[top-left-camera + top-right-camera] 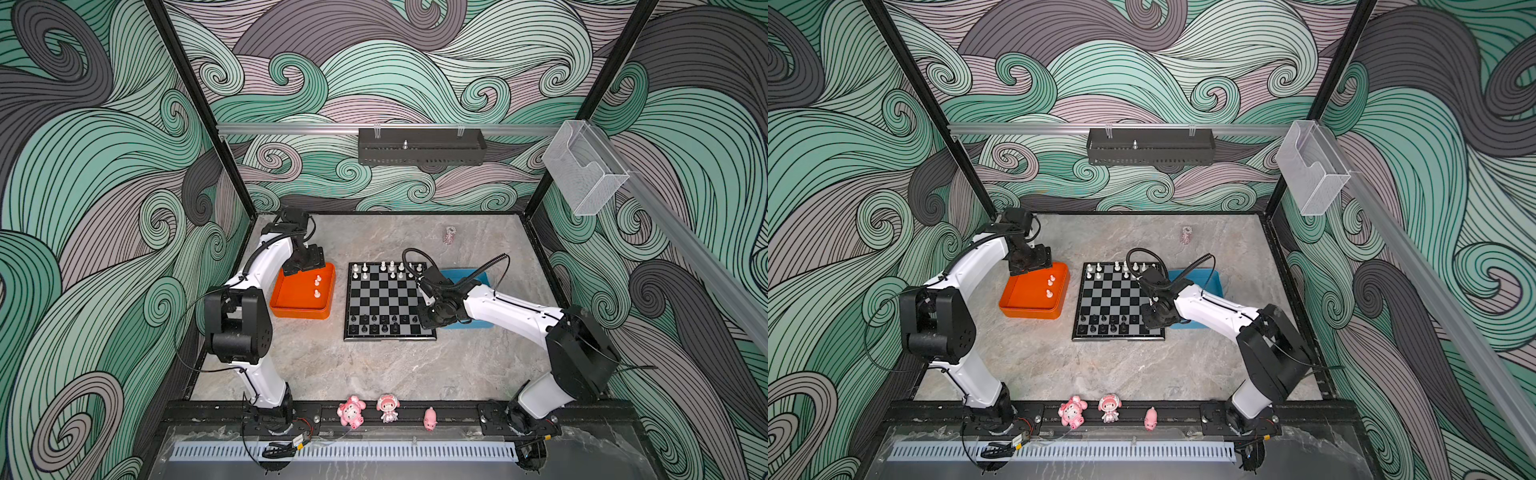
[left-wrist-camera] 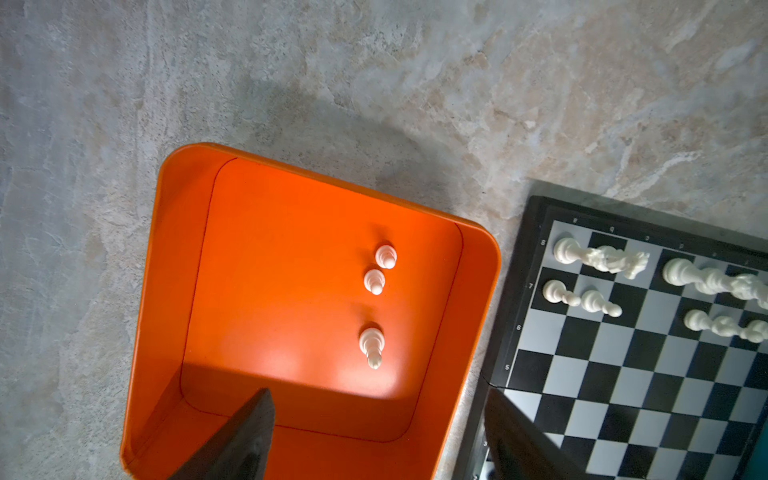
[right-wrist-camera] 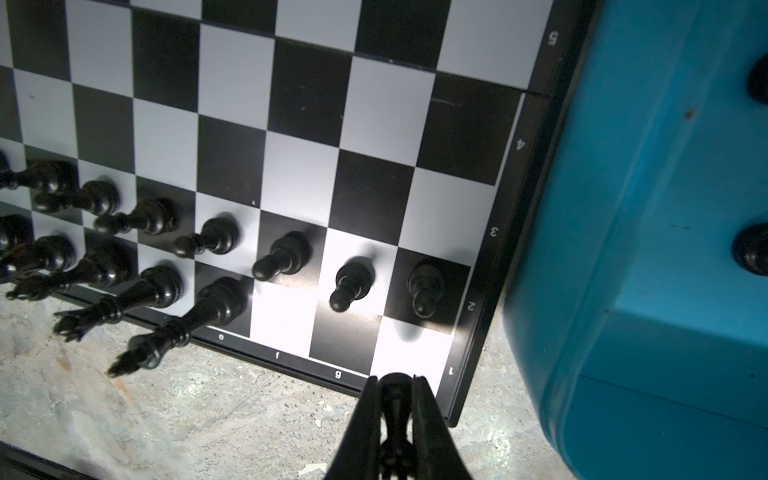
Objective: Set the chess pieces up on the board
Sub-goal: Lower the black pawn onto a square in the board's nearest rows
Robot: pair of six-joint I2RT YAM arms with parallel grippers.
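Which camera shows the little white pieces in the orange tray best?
The left wrist view: the three white pieces stand large and clear in the orange tray. In both top views they are tiny specks. The right wrist view misses them.

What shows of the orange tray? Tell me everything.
The orange tray is a shallow rectangular bin with rounded corners and low walls, smooth plastic by its look. It sits flat on the stone-patterned table, beside the board with a gap between. Three white chess pieces stand upright inside. The open left gripper hovers over it.
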